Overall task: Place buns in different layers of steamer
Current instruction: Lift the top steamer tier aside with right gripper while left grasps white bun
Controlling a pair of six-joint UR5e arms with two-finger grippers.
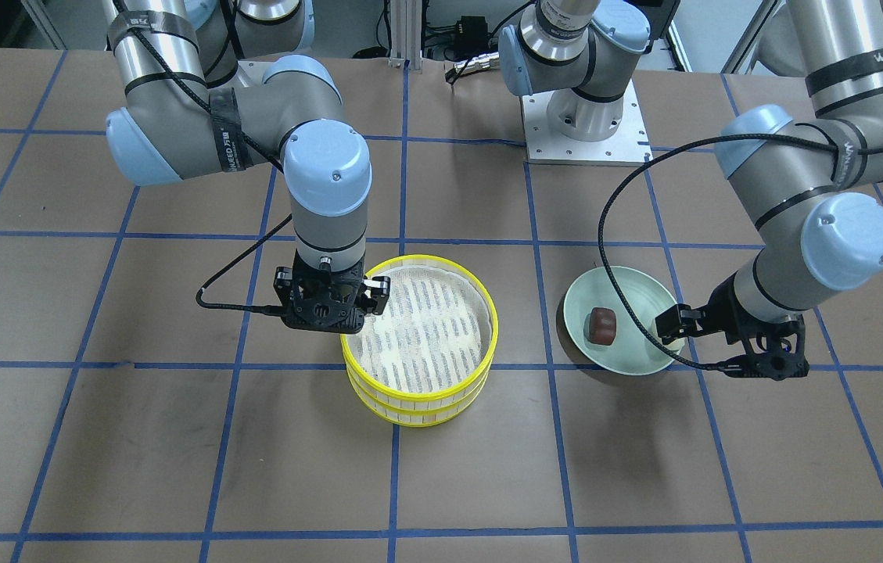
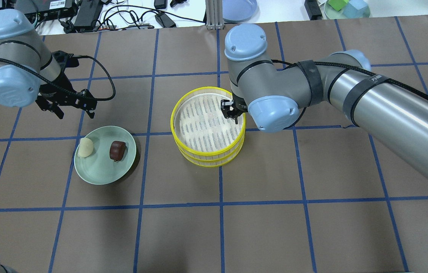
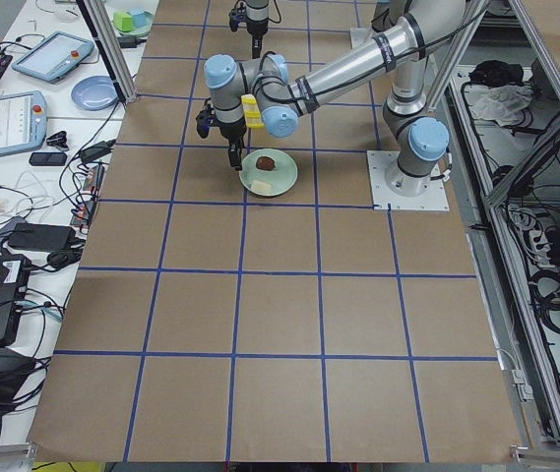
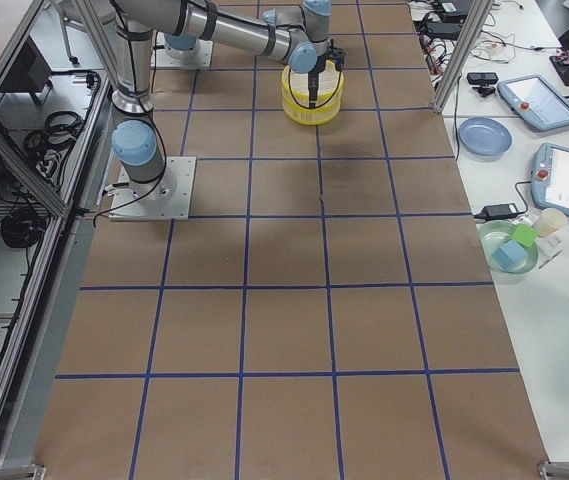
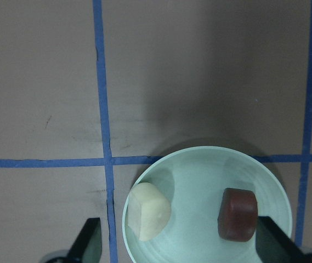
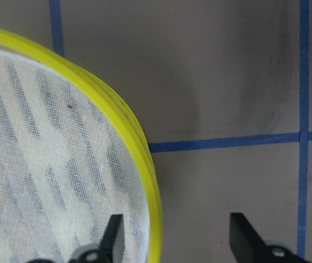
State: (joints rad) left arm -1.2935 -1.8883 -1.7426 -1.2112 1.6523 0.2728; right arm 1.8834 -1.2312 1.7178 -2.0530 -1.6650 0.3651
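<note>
buns [image 2: 117,150] sit on the plate [image 2: 100,171], left of the stacked layers [image 2: 207,158].

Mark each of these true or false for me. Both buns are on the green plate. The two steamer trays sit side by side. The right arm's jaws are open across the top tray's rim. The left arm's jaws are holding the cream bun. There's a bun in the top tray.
1. The cream bun and the dark bun both lie on the green plate. True.
2. The steamer trays sit side by side. False: they are stacked one on the other.
3. The right gripper has its jaws open astride the rim of the top tray. True.
4. The left gripper holds the cream bun. False: its jaws are open and empty.
5. The top tray holds a bun. False: only its mesh lining shows.
</note>
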